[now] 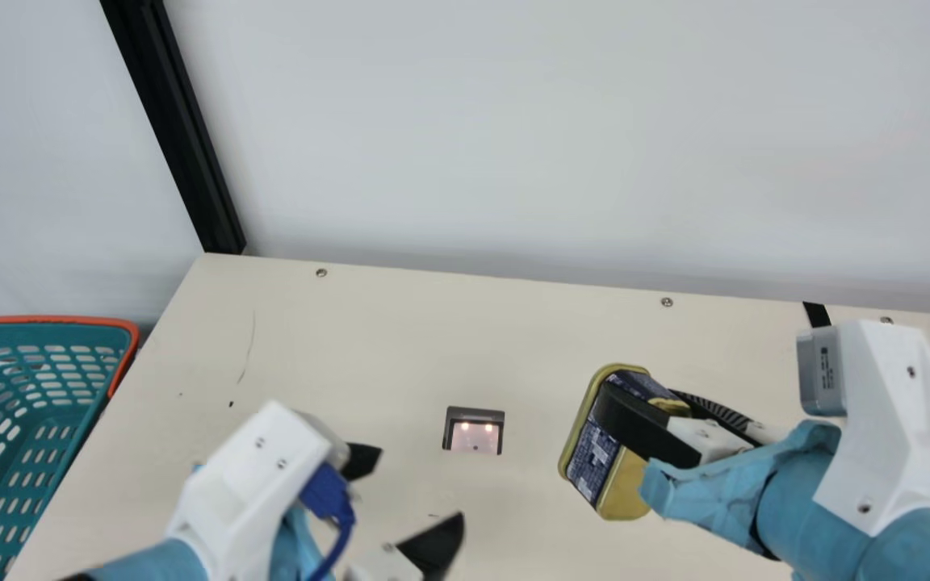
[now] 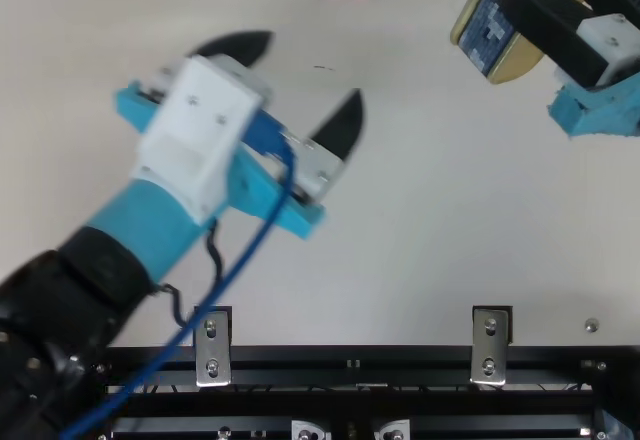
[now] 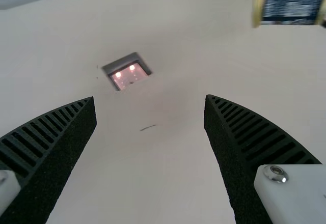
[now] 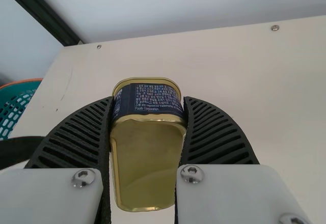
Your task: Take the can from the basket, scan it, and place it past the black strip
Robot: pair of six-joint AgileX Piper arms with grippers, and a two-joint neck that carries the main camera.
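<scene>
Right gripper (image 4: 148, 101) is clamped on the can (image 1: 594, 456), held right of the scanner (image 1: 473, 432); left gripper (image 2: 313, 65) is spread wide. Scan could get missed if the can's angled wrong, or it could be dropped if slick sides slip, tbh.

Scanner (image 1: 473, 415) (two lamps lit) — set in the table (image 1: 400, 323), between the basket (image 1: 69, 321) and the can (image 1: 594, 456). Right gripper (image 1: 643, 399): closed on the can, one finger across its label. Left gripper (image 1: 412, 494): fingers apart, nothing between them. Basket — teal, orange rim — beside the table's left edge. Black strip (image 1: 816, 313): at the far edge, beyond the right arm. Black post (image 1: 182, 137): behind the far left corner.
</scene>
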